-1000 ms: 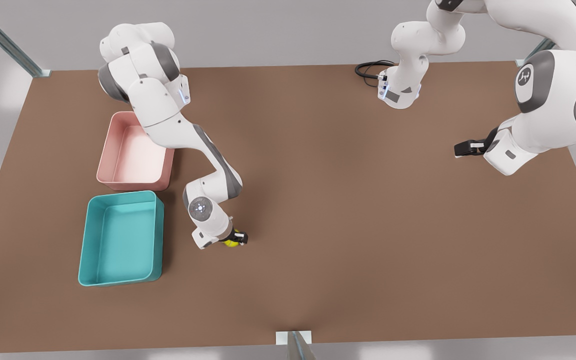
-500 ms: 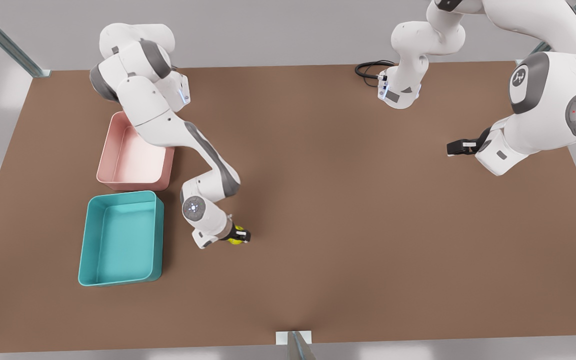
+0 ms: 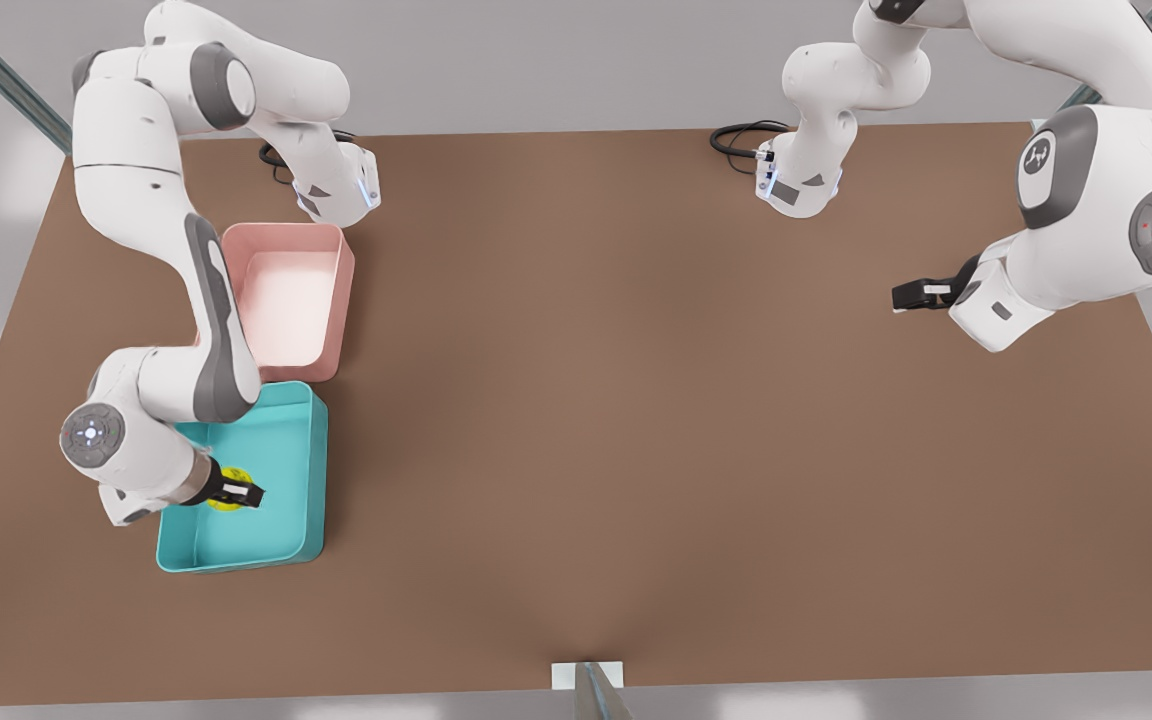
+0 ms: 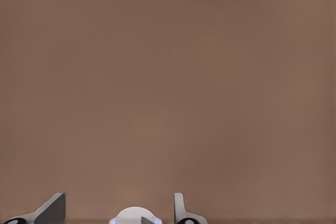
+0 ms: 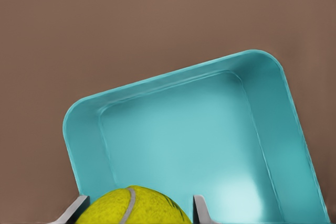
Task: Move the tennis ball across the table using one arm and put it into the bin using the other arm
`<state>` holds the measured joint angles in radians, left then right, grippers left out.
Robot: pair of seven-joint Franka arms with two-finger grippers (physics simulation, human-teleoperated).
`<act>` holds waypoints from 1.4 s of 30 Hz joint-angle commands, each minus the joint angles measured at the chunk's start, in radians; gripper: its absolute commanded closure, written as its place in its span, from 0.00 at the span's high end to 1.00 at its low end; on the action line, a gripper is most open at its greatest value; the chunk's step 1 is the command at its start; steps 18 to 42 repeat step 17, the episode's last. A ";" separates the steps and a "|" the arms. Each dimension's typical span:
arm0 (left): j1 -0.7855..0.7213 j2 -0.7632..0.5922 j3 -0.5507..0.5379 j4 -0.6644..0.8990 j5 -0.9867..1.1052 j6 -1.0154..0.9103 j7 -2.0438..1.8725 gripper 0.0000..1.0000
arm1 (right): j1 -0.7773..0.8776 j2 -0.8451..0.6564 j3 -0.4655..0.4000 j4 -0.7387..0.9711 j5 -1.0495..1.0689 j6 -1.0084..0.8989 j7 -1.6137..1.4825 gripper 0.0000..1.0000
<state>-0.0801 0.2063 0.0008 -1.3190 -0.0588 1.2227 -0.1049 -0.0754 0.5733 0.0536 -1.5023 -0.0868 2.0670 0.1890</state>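
The yellow-green tennis ball [image 3: 228, 501] hangs over the inside of the teal bin [image 3: 317, 470], held between the fingers of my right gripper [image 3: 239, 494] at the front view's left. In the right wrist view the ball [image 5: 135, 206] sits between the two fingers, with the bin's floor and rim [image 5: 173, 75] below it. My left gripper [image 3: 909, 296] waits open above the bare brown table [image 3: 636, 400] at the front view's right. Its fingertips [image 4: 52, 208] stand wide apart with nothing between them.
A pale pink tub [image 3: 341, 300] stands just behind the teal bin, almost touching it. A black cable [image 3: 736, 135] lies by an arm base at the back edge. The right arm's elbow reaches over the pink tub's near side.
My right arm has swung toward the front view's left, carrying the ball from over the table beside the bin to above the bin's inside. The left arm has barely moved.
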 commanded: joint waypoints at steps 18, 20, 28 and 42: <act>0.000 -0.007 -0.002 0.003 -0.012 0.037 -0.001 1.00 | 0.043 -0.474 0.035 0.053 -0.004 -0.665 -0.186 1.00; 0.000 -0.007 -0.002 0.003 -0.012 0.037 -0.001 1.00 | 0.043 -0.474 0.035 0.053 -0.004 -0.665 -0.186 1.00; 0.000 -0.007 -0.002 0.003 -0.012 0.037 -0.001 1.00 | 0.043 -0.474 0.035 0.053 -0.004 -0.665 -0.186 1.00; 0.000 -0.007 -0.002 0.003 -0.012 0.037 -0.001 1.00 | 0.043 -0.474 0.035 0.053 -0.004 -0.665 -0.186 1.00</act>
